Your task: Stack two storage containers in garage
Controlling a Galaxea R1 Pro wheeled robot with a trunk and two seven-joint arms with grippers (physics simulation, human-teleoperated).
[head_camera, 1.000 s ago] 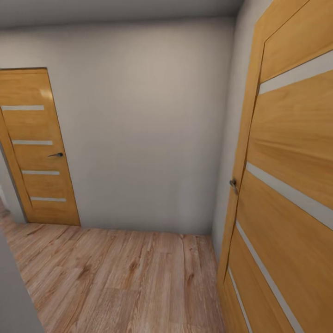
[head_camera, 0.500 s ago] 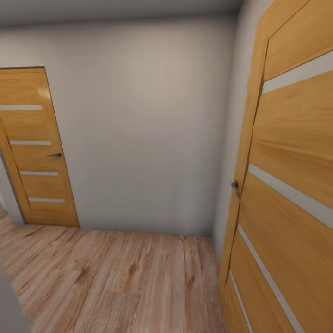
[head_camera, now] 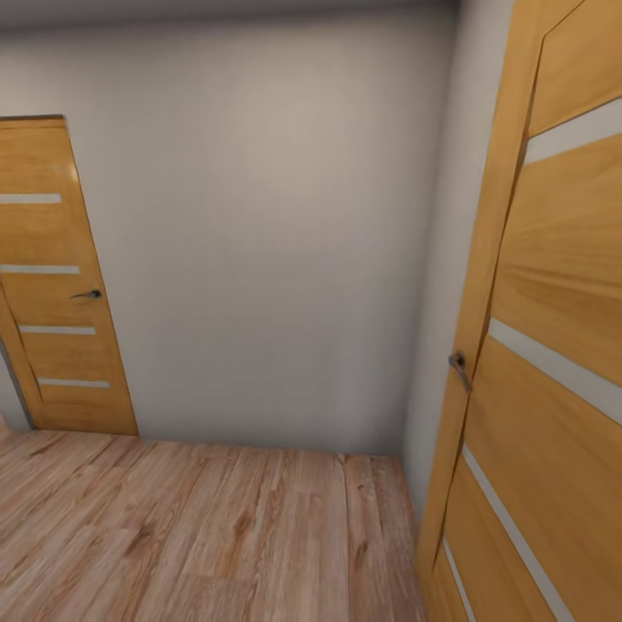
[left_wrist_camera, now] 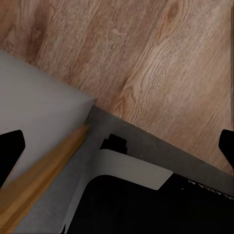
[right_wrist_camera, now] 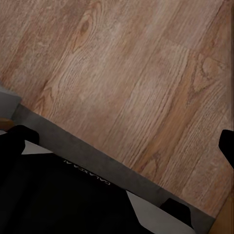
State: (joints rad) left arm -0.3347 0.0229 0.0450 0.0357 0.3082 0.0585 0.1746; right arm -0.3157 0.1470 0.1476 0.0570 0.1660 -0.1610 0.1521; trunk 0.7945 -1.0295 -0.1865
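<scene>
The two storage containers are out of view. I am in a hallway with a light wood-plank floor [head_camera: 216, 536]. My left gripper [left_wrist_camera: 117, 146] hangs open over the planks, its dark fingertips [left_wrist_camera: 9, 151] at the picture's edges with nothing between them. My right gripper [right_wrist_camera: 122, 141] is open too, above bare planks, holding nothing. My own dark base [left_wrist_camera: 146, 204] lies below both grippers.
A grey wall [head_camera: 276, 242] closes the hallway ahead. A wooden door with glass slats [head_camera: 52, 276] stands shut at the far left. A second such door [head_camera: 553, 345] with a metal handle [head_camera: 459, 363] is close on my right. A grey wall corner [left_wrist_camera: 39, 122] sits beside my base.
The whole head view has shifted: the end wall is closer, the left door has slid leftward, the right door's handle has moved right and down. The grey edge at bottom left is gone.
</scene>
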